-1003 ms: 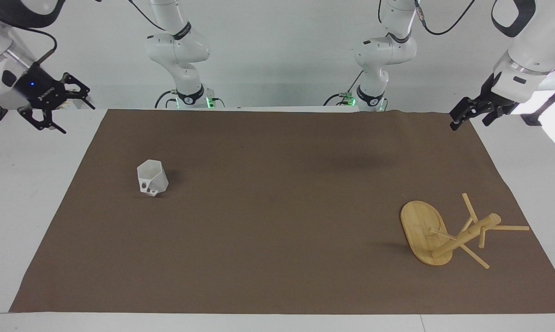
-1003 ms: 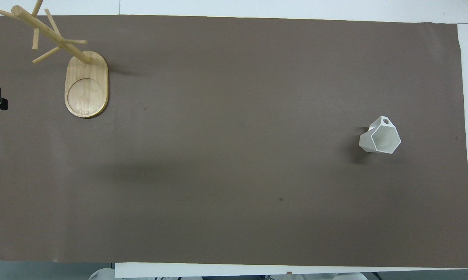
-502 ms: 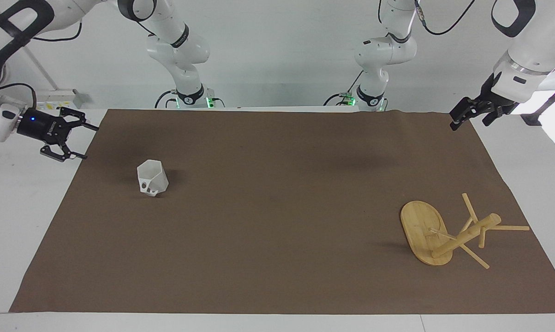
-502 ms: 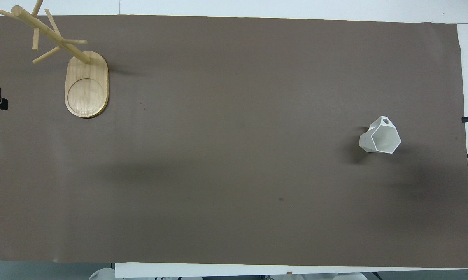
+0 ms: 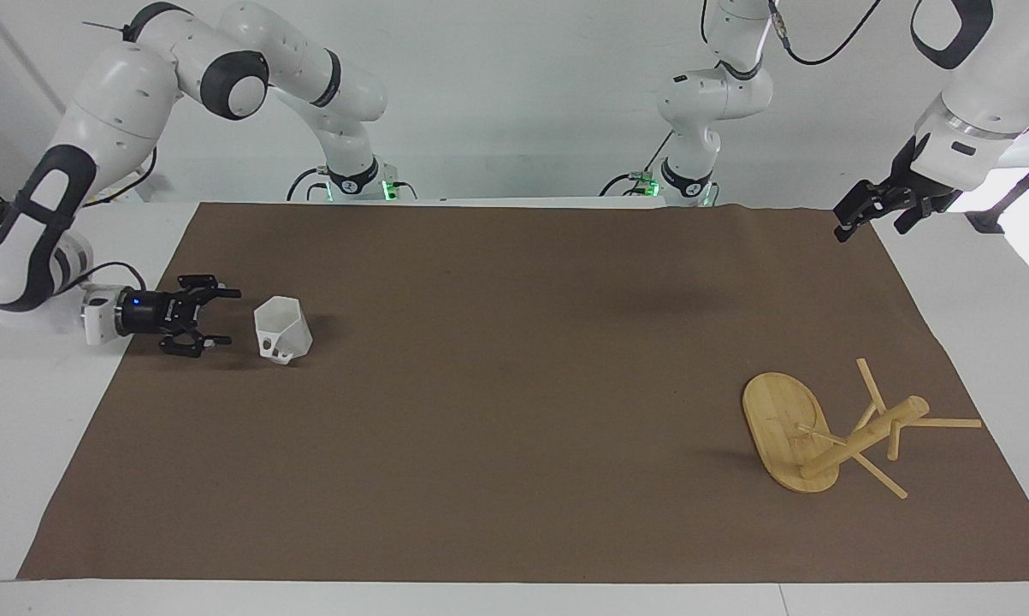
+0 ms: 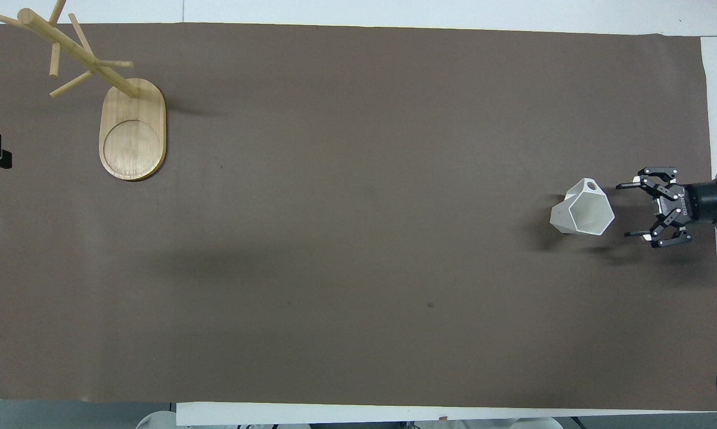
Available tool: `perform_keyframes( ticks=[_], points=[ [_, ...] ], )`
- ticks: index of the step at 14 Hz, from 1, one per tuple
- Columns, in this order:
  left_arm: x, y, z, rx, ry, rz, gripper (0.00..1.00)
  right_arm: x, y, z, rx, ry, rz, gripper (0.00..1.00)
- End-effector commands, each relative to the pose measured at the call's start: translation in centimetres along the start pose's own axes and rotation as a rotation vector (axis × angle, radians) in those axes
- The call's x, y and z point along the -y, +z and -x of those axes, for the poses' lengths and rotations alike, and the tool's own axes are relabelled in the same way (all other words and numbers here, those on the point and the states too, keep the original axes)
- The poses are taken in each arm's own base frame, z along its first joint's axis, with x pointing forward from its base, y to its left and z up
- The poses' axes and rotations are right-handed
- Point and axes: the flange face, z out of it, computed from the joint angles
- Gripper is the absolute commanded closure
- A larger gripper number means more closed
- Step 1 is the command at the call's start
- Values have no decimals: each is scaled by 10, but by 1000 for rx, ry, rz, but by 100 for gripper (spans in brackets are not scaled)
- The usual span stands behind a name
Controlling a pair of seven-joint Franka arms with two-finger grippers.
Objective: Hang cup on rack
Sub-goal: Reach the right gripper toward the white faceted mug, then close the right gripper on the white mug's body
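The right gripper, fingers spread wide and held level just above the brown mat, lines up beside the white cup, which stands upright at nine o'clock on the mat in the facing view. The bamboo rack stands at four o'clock, well apart. The left gripper waits at two o'clock, its fingers open. The reach is under way; next, seemingly, the fingers must straddle the cup's wall and close
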Motion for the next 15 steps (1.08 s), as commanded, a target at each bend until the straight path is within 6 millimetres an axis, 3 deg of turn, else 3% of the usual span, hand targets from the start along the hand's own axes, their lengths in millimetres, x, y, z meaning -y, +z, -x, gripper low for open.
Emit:
perform_keyframes(
  ticks=[1,4,9,13,15],
  points=[
    [2,-2,9,6,-1,-2,0,-5,-2,-5,-32,-98,-4,0],
    [2,-2,9,6,-1,-2,0,-9,18,3,-35,-134,-6,0],
    [3,-2,9,6,-2,-2,0,0,14,12,-25,-135,14,0],
    [2,-2,9,6,-1,-2,0,13,25,32,-17,-129,41,0],
    [2,-2,9,6,-1,-2,0,11,30,32,-14,-133,37,0]
  ],
)
